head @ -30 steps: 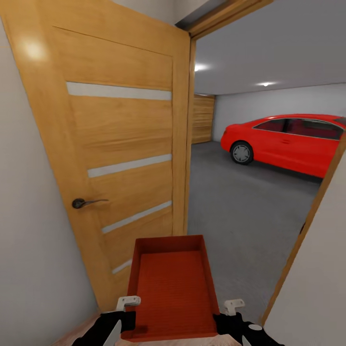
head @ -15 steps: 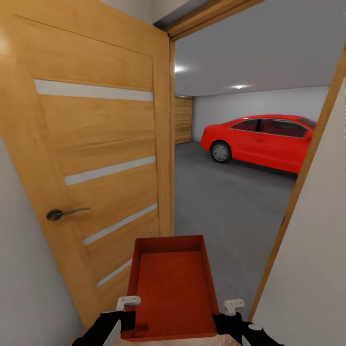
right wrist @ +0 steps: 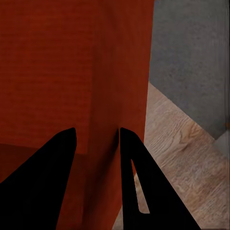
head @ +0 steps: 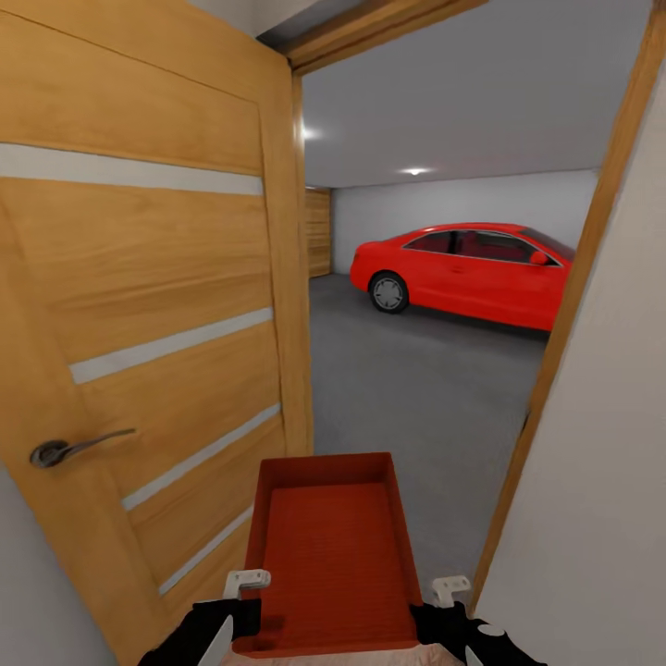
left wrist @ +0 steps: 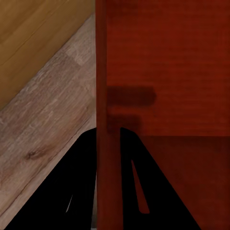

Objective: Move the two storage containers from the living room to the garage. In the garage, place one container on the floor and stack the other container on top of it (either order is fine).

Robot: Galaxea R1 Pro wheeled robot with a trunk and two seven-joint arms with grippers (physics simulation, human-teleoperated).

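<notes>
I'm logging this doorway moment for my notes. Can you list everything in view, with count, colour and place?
storage container: one, red-orange, open-top, carried low in front between both arms
door: one, light wood with pale stripes, swung open at left
door handle: one, dark metal, on the door
door frame: one, light wood, along the right of the opening
car: one, red, parked in the garage ahead
concrete floor: dark grey, beyond the doorway
wood-plank flooring: light, under the container
left gripper: one, black jaws clamping the container's left wall
right gripper: one, black jaws clamping its right wall
</notes>
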